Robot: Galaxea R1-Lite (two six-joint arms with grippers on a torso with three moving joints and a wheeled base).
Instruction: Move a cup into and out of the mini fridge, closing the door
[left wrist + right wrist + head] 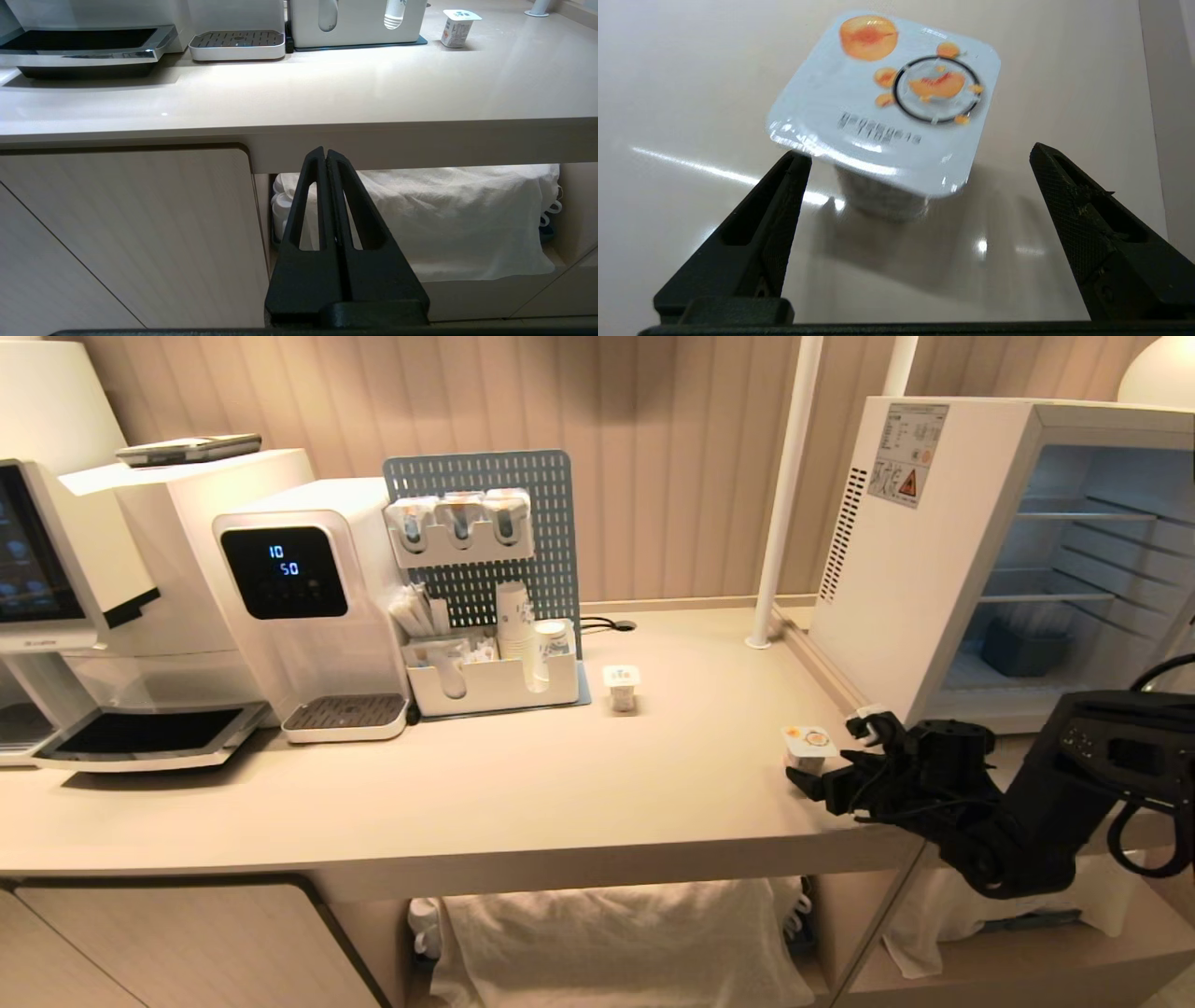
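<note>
The cup [808,745], a squat white tub with an orange-printed foil lid, stands on the counter's right end in front of the mini fridge [934,551]. The fridge is open, showing its wire shelves; the door is out of view. My right gripper [837,758] is open just to the right of the cup. In the right wrist view the cup [887,93] stands on the counter just ahead of my right gripper [919,153], near one fingertip [796,163], and I cannot tell whether they touch. My left gripper [325,153] is shut on nothing, low in front of the counter's edge.
A second small tub [622,686] stands mid-counter beside a white organiser [495,681] with tall paper cups. A water dispenser [299,607] and a coffee machine [56,616] fill the left. A white pole [780,523] rises near the fridge. White cloth [616,933] lies under the counter.
</note>
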